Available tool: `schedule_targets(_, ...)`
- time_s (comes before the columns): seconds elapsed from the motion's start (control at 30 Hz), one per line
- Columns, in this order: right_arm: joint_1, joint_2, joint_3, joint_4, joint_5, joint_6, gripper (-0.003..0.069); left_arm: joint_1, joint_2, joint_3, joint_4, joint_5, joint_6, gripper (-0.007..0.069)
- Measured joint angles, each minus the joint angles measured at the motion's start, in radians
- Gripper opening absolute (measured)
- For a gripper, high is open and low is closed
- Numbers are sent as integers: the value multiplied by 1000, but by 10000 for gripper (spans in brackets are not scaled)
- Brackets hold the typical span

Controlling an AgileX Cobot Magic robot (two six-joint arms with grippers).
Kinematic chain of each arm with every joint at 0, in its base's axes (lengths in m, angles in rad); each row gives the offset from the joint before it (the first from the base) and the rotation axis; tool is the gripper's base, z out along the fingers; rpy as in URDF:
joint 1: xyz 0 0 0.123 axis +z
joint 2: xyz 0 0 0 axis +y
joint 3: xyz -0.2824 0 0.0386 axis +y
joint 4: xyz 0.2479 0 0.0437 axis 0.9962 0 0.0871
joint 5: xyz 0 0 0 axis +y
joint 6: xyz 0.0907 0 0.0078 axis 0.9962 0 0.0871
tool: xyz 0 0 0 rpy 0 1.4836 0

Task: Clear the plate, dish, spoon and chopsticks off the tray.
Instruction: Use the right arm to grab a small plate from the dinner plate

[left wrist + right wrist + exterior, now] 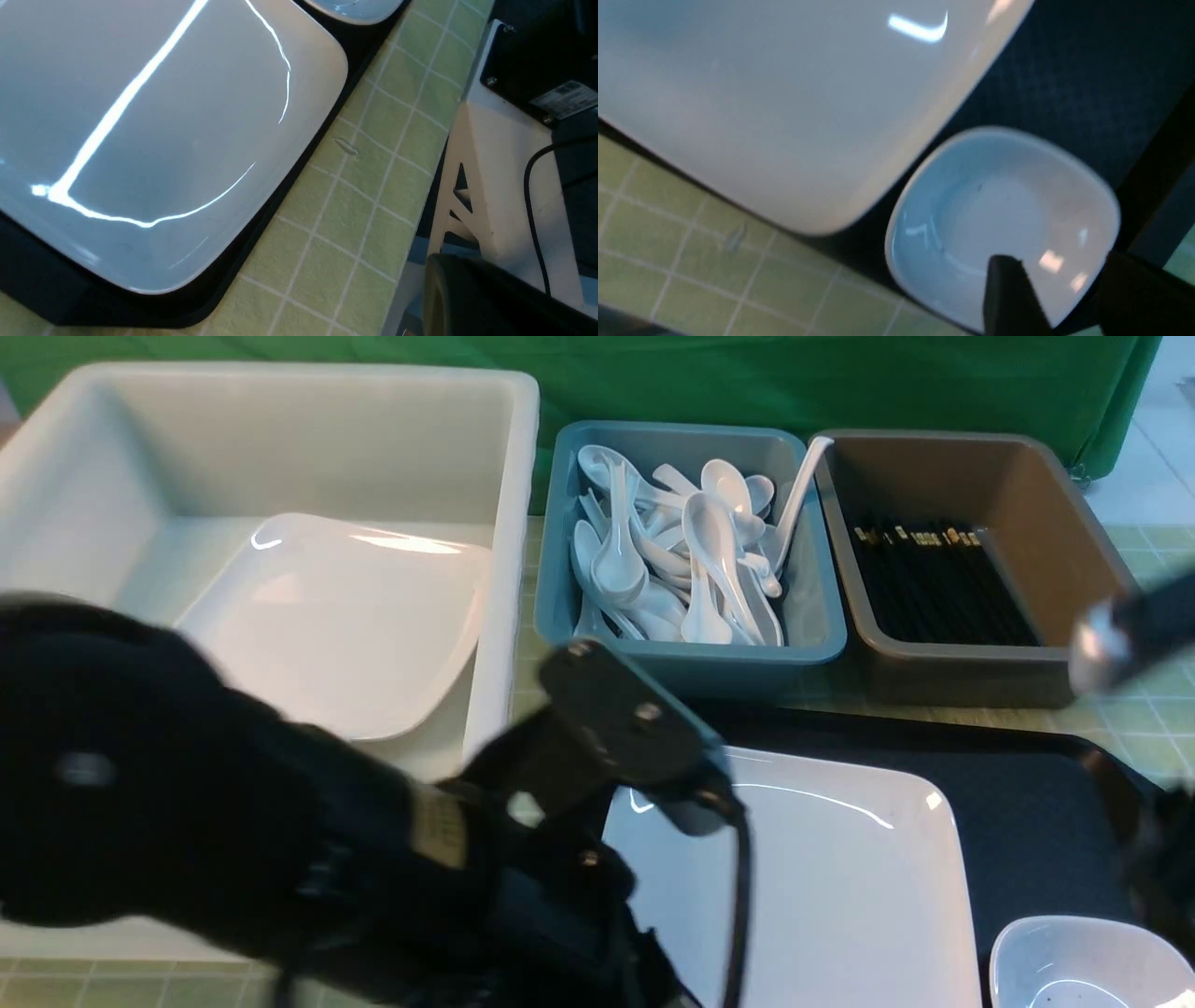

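The large white plate point(840, 887) lies on the black tray point(1036, 803); it also shows in the left wrist view point(140, 116) and the right wrist view point(784, 93). A small white dish point(1083, 961) sits on the tray at the plate's near right corner. My right gripper point(1069, 289) is open, one finger point(1008, 298) over the dish point(999, 210), the other beyond its rim. My left arm point(280, 840) hangs over the plate's left side; its jaws are hidden, with only a dark rounded piece point(472, 298) in its wrist view. No spoon or chopsticks show on the tray.
A big white tub point(504, 523) at the back left holds another plate point(345, 625). A teal tub point(822, 635) holds several white spoons, and a brown tub point(1055, 523) holds black chopsticks point(934, 579). Green tiled cloth point(355, 210) borders the tray's near edge point(224, 289).
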Motion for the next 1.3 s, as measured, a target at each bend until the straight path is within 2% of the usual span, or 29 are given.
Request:
schedule_targets(0.13, 24, -6, 197, 60, -85, 0, 496, -7, 85, 0, 18, -52, 0, -8)
schedule_targets(0.23, 84, -6, 295, 73, -196, 2, 575, -7, 118, 0, 39, -73, 0, -8)
schedule_targets(0.37, 141, -6, 361, 72, -311, 3, 591, -7, 126, 0, 65, -99, 0, -8)
schedule_targets(0.47, 154, -1, 382, 25, -382, 12, 590, -7, 127, 0, 84, -112, 0, -8)
schedule_targets(0.6, 155, 47, 384, -51, -406, 47, 590, -6, 127, 0, 93, -114, 0, -8)
schedule_targets(0.9, 155, 185, 383, -76, -448, 49, 585, -5, 127, 0, 96, -114, -3, -8)
schedule_targets(0.97, 155, 189, 382, -73, -450, 49, 552, -5, 127, 0, 97, -114, -16, -8)
schedule_targets(1.03, 156, 190, 382, -73, -462, 49, 485, -5, 127, 0, 99, -114, -23, -8)
schedule_targets(1.2, 156, 200, 382, -83, -473, 49, 197, -5, 127, 0, 106, -122, -37, -8)
schedule_targets(1.3, 156, 185, 357, -91, -435, 49, 173, -5, 127, 0, 126, -150, -83, -8)
